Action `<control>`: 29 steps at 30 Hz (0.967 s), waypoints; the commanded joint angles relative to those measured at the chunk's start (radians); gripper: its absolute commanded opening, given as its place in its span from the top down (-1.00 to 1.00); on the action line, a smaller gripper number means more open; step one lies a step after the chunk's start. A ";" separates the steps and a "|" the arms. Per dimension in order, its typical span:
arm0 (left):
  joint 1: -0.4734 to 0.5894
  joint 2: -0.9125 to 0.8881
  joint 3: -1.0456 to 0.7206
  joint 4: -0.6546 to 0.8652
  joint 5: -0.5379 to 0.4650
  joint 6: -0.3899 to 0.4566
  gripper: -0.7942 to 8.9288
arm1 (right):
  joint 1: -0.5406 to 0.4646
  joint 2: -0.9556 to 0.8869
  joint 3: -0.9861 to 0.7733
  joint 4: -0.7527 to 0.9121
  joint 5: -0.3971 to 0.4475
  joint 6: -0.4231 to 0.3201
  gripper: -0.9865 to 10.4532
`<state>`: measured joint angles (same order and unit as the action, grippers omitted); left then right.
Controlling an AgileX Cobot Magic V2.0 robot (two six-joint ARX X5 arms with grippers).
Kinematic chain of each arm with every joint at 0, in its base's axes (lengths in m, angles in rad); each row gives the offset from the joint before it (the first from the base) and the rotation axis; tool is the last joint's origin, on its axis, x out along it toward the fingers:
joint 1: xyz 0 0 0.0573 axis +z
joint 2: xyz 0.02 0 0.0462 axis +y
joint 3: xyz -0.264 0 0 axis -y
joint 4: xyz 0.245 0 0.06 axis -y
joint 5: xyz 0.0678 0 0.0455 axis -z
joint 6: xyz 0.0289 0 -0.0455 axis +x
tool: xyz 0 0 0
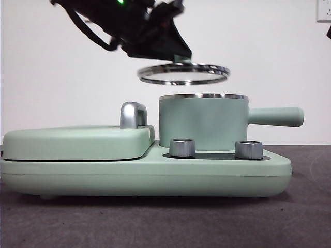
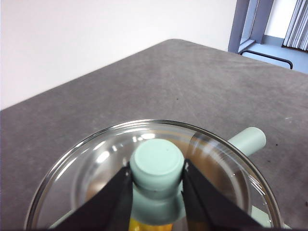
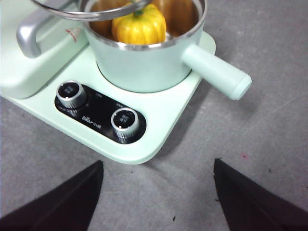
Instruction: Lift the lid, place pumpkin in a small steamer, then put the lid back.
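Observation:
The glass lid (image 1: pixel 184 74) hangs level a little above the small steamer (image 1: pixel 202 124), apart from its steel rim. My left gripper (image 1: pixel 181 58) is shut on the lid's mint-green knob (image 2: pixel 158 166), reaching in from the upper left of the front view. Inside the steamer (image 3: pixel 144 53) sits the yellow-orange pumpkin (image 3: pixel 139 25), with the lid's rim (image 3: pixel 91 10) partly over it. My right gripper (image 3: pixel 159 192) is open and empty, hovering over the table in front of the base unit. The steamer's side handle (image 1: pixel 276 116) points right.
The steamer stands on a wide mint-green base unit (image 1: pixel 145 173) with two silver knobs (image 1: pixel 182 148) (image 1: pixel 249 150). A flat green cover with a chrome handle (image 1: pixel 133 114) lies on its left half. Grey table (image 3: pixel 269 125) surrounds it.

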<state>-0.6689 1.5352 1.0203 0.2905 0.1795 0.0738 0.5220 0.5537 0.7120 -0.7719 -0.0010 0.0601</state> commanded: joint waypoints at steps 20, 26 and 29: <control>-0.024 0.196 0.156 0.099 0.039 0.023 0.81 | 0.006 0.006 0.000 0.008 0.002 0.027 0.21; -0.024 0.203 0.156 0.093 0.038 0.023 0.81 | 0.006 0.006 0.000 0.009 0.002 0.034 0.21; -0.024 0.203 0.156 0.091 0.030 0.023 0.81 | 0.006 0.006 0.000 0.009 0.002 0.034 0.21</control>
<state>-0.6849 1.7229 1.1450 0.3466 0.2115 0.0860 0.5220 0.5541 0.7116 -0.7731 0.0002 0.0830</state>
